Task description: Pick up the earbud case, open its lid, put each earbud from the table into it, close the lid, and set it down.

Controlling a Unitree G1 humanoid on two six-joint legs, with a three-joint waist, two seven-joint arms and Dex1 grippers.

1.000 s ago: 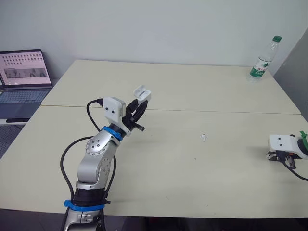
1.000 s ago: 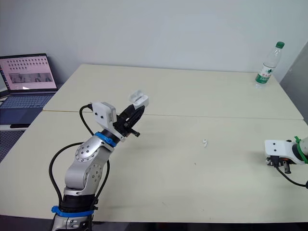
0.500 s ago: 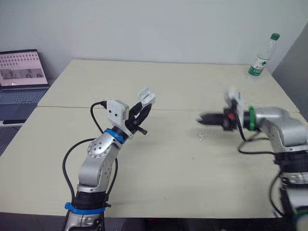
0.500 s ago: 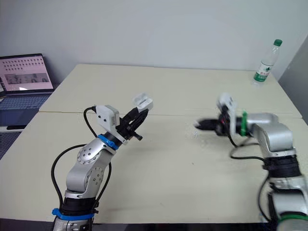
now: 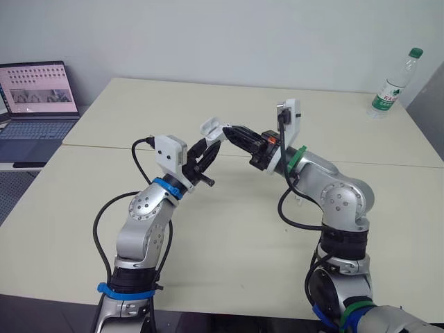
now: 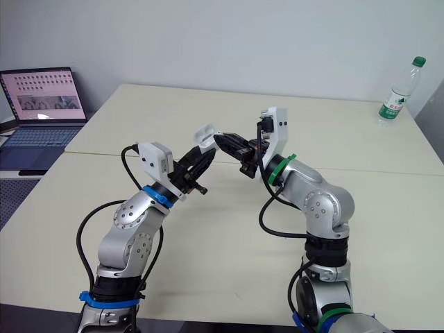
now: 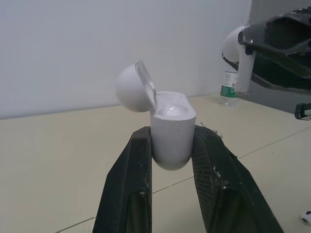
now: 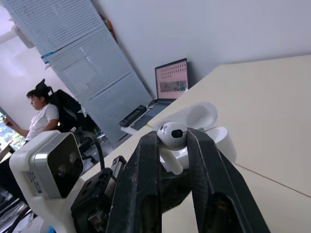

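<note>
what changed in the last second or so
The right arm swung in from the table's right edge, up and toward the robot's left. The right tool, shut on an earbud, now sits right beside the earbud case. It took hold of the earbud about a second ago. The left tool still holds the case aloft with its lid open. The bottle and laptop are unchanged.
</note>
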